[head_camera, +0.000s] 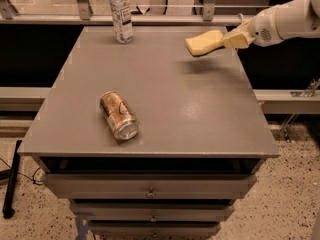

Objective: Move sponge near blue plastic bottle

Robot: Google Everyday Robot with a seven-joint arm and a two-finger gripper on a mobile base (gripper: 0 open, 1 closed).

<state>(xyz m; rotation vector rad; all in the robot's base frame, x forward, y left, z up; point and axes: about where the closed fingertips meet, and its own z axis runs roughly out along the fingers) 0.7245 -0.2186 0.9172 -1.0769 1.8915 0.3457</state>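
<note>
The pale yellow sponge [203,42] hangs in the air above the grey tabletop [165,109] at its far right, casting a shadow below. My cream gripper [229,39] is shut on the sponge's right end, with the white arm reaching in from the right edge. The clear plastic bottle [121,15] with white cap and label stands upright at the far left corner of the table, well left of the sponge.
A golden-brown metal can [118,115] lies on its side at the near left of the table. Drawers [150,189] sit below the tabletop. A metal rail [165,19] runs along behind the table.
</note>
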